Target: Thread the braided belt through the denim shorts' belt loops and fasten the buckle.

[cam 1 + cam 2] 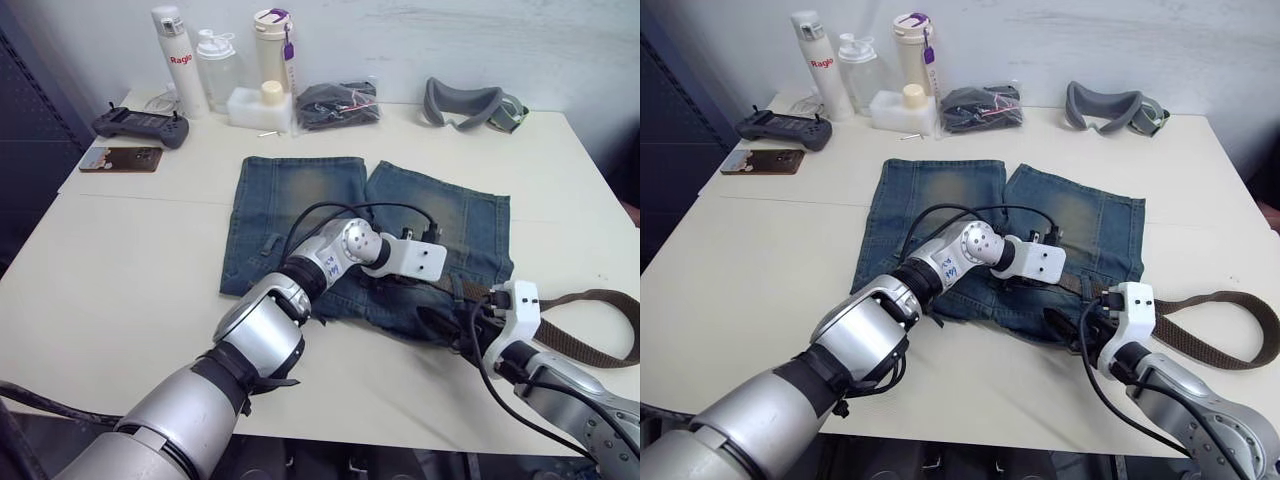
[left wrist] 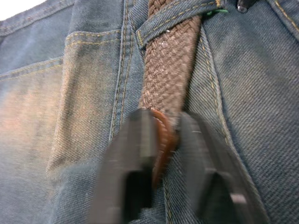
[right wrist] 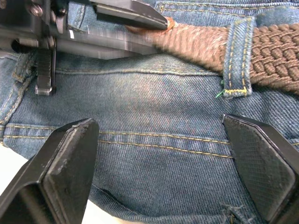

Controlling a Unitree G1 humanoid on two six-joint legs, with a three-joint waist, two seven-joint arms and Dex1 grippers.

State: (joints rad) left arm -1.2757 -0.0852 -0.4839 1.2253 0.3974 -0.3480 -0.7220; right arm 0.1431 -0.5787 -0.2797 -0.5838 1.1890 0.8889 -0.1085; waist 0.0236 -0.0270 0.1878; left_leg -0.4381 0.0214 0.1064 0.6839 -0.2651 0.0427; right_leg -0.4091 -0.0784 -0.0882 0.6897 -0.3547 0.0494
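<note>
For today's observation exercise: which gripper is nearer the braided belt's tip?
Left. The left gripper pinches the braided belt at its tip; the right gripper hangs open over denim below it.

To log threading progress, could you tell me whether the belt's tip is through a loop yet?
Yes. The braided belt passes under one belt loop, and the left gripper pinches its tip beyond it.

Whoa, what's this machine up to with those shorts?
It is threading a belt through the loops of denim shorts laid on the table. The left claw pinches the belt's tip, just past one loop. The right claw hovers open over the waistband. Most of the belt trails off to the right, unthreaded.
</note>
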